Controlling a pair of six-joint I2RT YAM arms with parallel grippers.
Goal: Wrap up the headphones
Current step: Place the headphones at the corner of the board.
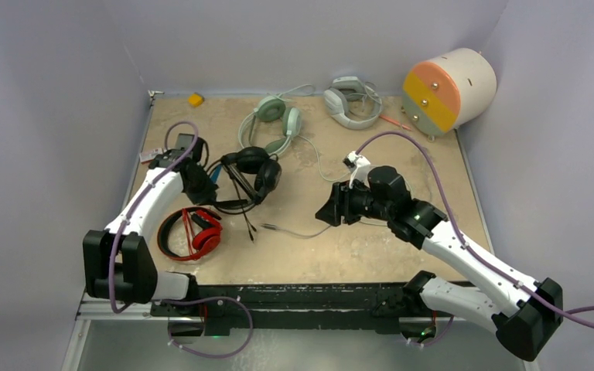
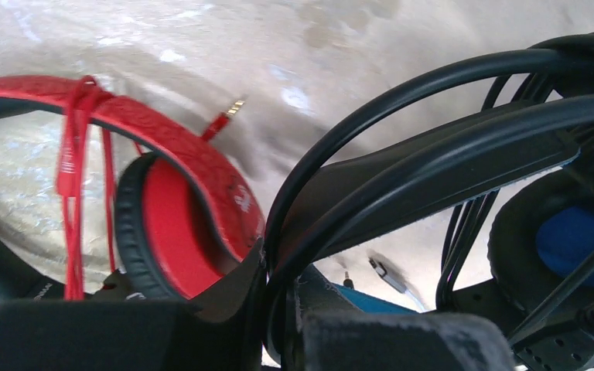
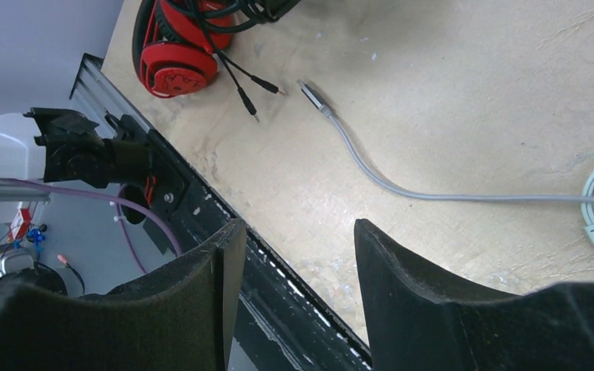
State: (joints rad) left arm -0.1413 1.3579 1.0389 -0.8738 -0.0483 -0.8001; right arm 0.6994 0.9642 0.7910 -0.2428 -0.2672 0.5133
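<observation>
Seen from above, the left gripper (image 1: 201, 185) clamps the black, blue-cupped over-ear headset (image 1: 255, 174) at table left, its wrist view confirming the pinch, while the right wrist view shows the right gripper (image 3: 294, 255) spread and empty over a loose grey cable (image 3: 402, 189), probably the next thing to gather.

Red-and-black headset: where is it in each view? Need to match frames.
Top external: red-and-black headset lower left.
Left wrist: headset fills the left half, close up.
Right wrist: headset in top-left corner.
Shared landmark: black headset, its cables beside it in all three.
</observation>
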